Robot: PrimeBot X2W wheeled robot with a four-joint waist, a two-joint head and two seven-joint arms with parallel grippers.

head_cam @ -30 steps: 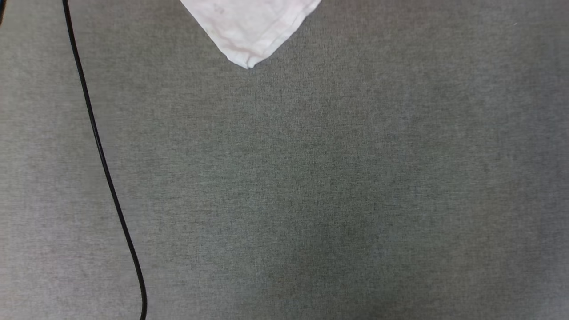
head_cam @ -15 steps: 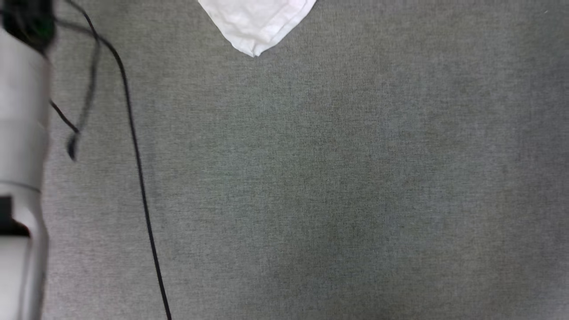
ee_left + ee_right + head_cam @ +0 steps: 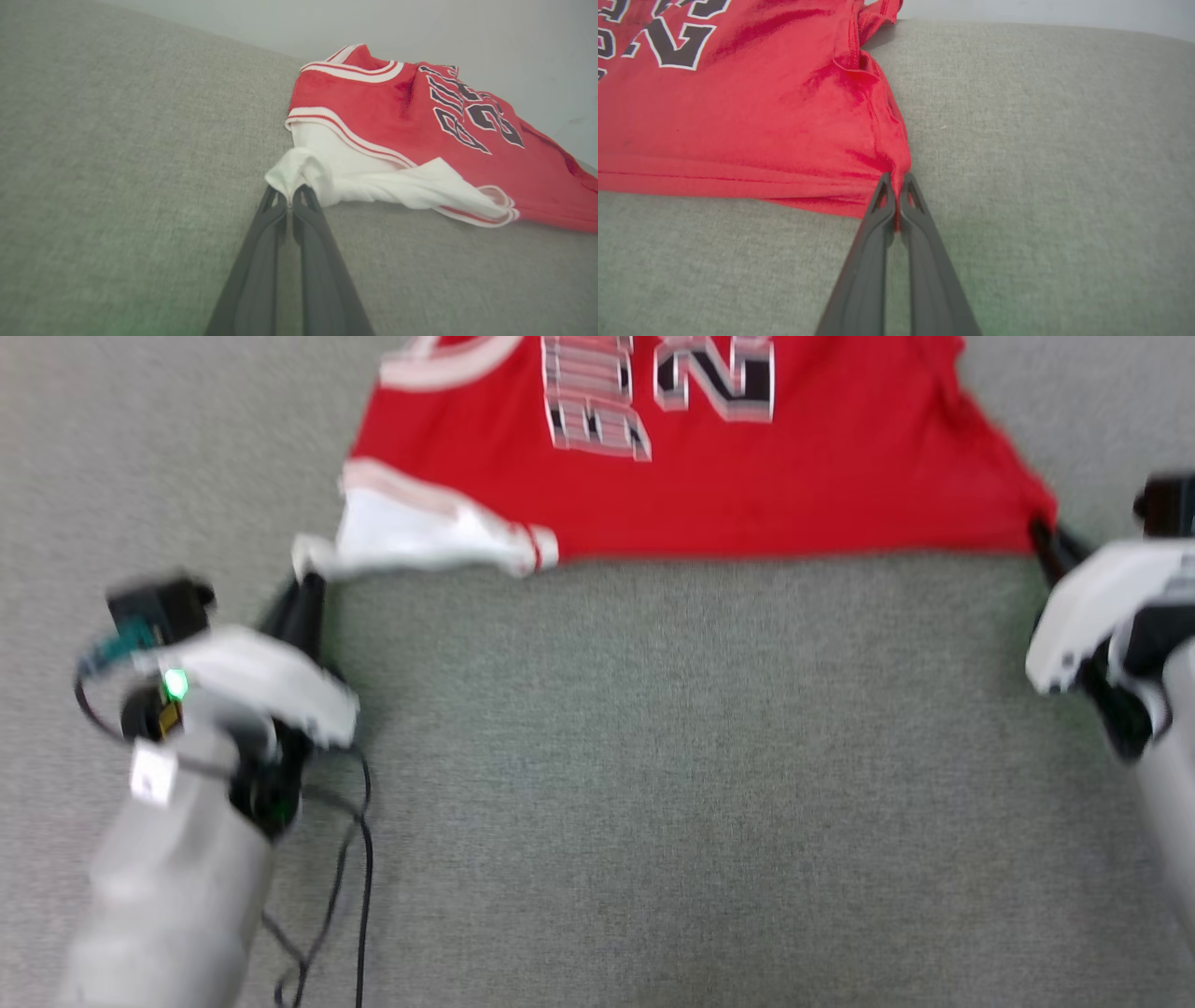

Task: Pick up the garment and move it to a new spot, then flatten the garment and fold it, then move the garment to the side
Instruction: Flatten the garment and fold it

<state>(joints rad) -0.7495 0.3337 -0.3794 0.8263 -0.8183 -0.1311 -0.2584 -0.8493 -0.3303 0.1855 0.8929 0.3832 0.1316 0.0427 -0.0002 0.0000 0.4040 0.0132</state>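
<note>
Since before, our left tool (image 3: 310,581) had come down, still gripping the shirt (image 3: 747,495) by its white sleeve (image 3: 420,534); our right tool (image 3: 1041,534) had likewise come down, still clamping its red corner (image 3: 1013,509).

A grey tabletop (image 3: 653,784) covered in woven cloth runs back to a pale wall (image 3: 420,28). On its far part lies a red jersey shirt (image 3: 747,495) with black-and-white lettering, chest up and spread wide, its near hem pulled straight. Its white short sleeve (image 3: 420,532), edged in red stripes, is bunched at the left end. A thin black cable (image 3: 359,859) loops at the near left; I cannot tell whether it rests on the cloth.
</note>
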